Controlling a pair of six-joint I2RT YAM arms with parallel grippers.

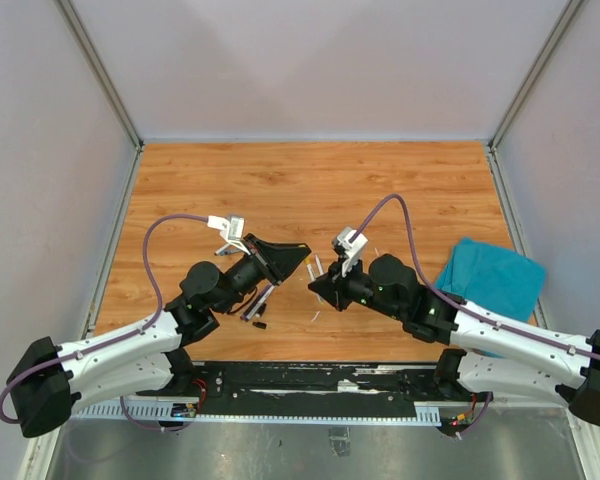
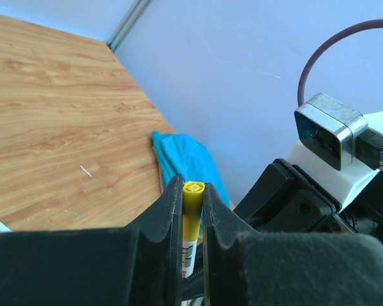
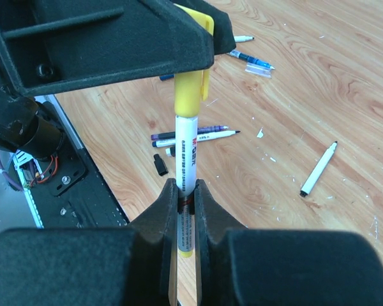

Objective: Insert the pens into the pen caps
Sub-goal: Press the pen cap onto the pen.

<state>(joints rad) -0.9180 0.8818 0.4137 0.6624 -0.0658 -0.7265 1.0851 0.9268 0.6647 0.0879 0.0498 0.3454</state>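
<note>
A white pen with printed text is clamped in my right gripper, which is shut on its barrel. The pen's upper end sits inside a yellow pen cap with a clip. My left gripper is shut on that yellow cap, and the white barrel shows below it. In the top view the left gripper and right gripper meet tip to tip above the table's middle. Loose pens and a black cap lie on the wood below.
A white pen with a black tip and a blue pen lie farther out. More pens lie under the left arm. A teal cloth sits at the right, also in the left wrist view. Grey walls enclose the table.
</note>
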